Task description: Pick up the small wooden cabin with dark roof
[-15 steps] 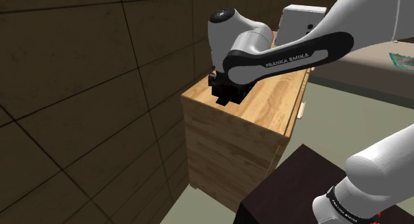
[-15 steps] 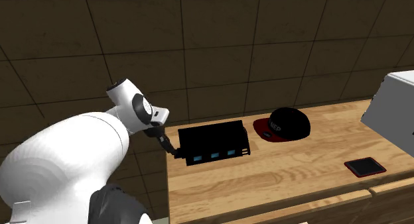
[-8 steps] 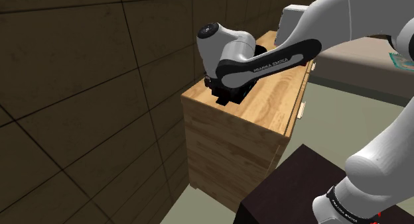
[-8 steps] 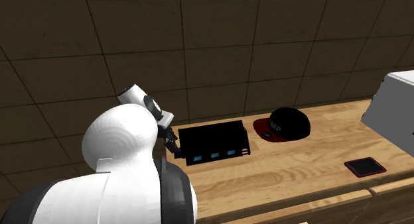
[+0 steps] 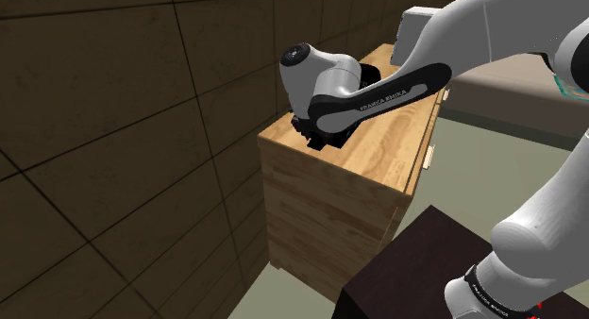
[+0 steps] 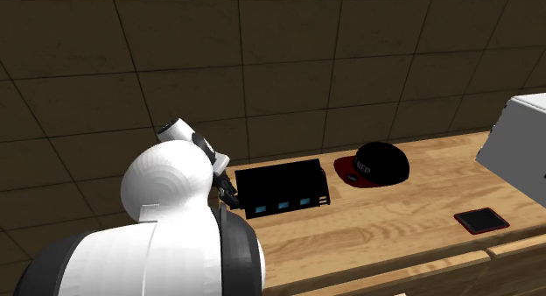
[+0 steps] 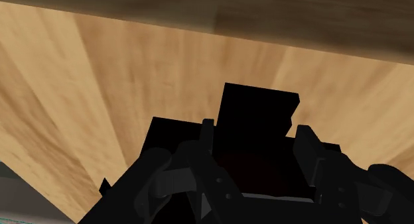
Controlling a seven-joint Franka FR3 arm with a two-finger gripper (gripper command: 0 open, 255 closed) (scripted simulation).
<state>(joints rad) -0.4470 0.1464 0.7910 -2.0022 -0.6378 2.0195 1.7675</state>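
Claw: your claw point(image 7: 257, 140) is spread wide, with one of its fingers point(image 7: 308, 150) on each side of a black block. I judge it is holding nothing yet.
Cabin: the cabin point(image 6: 284, 189), drawn all black with small blue windows, lies flat on the chest point(image 6: 376, 229). Its near end sits between the fingers and the rest of its length runs away from the claw.
Change: over the last second the arm point(image 5: 378, 91) has swung in and dropped. The claw's fingertips were already at the cabin's end and have stayed about there. The cabin itself has not moved.
Meaning: the approach looks finished, so you are at the point of closing. No lift has begun.
Contact: black on black, so I cannot tell whether the fingers touch the cabin's sides.
Next: close squarely across that end, then raise straight up.
Risk: you hold it by one end, so the long far part may sag or twist out as it leaves the chest.
Nearby: a black cap point(image 6: 376, 163) with a red brim lies beyond the cabin's far end, well clear of the claw. A small tablet point(image 6: 481, 220) lies farther off still.
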